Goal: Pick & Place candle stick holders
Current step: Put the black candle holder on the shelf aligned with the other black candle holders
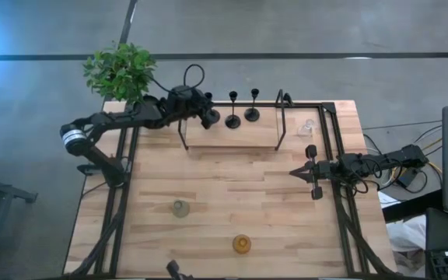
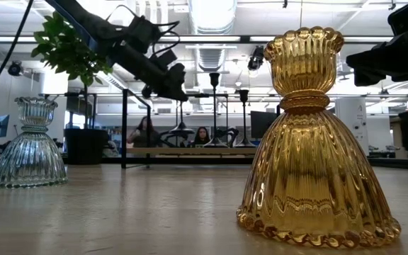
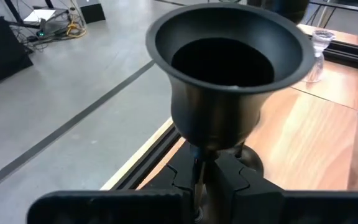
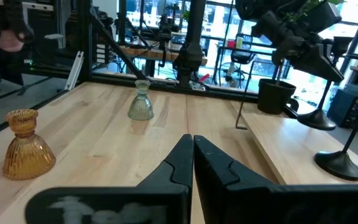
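Three black candle stick holders with round bases and thin stems are along the far edge: one [image 1: 211, 118] held up in the left gripper, a second [image 1: 232, 119] beside it, a third [image 1: 252, 113] to the right. Three squat ribbed glass holders: a clear one [image 1: 307, 127] far right, a grey-green one [image 1: 180, 208] near left, an amber one [image 1: 242, 244] nearest. One leafy green plant [image 1: 120, 70] stands at the far left corner. Two dark arms.

One camera is looking straight down on the table [image 1: 232, 202]; another is peering level across it, close behind the amber holder [image 2: 317, 142]. Both wrist cameras are looking ahead of their grippers, sharing the raised shelf.
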`<state>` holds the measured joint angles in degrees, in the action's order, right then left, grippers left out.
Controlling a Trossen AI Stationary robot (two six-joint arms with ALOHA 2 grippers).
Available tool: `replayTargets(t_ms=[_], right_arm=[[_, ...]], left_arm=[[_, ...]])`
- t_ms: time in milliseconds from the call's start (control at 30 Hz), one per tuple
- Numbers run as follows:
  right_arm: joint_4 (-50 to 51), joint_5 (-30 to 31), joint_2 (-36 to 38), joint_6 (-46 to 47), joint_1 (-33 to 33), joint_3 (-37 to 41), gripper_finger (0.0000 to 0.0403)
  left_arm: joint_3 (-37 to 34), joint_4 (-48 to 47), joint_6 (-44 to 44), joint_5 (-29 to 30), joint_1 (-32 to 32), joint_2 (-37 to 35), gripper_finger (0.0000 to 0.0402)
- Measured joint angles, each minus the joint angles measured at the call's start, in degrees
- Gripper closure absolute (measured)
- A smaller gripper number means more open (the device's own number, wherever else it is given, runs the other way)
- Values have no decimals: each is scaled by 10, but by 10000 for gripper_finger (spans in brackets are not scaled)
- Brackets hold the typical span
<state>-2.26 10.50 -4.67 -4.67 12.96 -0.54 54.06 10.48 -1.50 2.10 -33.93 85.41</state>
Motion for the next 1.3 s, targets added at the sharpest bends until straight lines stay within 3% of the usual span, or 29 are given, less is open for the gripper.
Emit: replayTargets(t_ms=[567,1300], right_arm=[[0,0,0,0,0,0,394],[0,0,0,1,0,0,394]], left_arm=[[26,-39,-41,-41,-30,3,382],[80,-54,-7,16,-15,72,382]])
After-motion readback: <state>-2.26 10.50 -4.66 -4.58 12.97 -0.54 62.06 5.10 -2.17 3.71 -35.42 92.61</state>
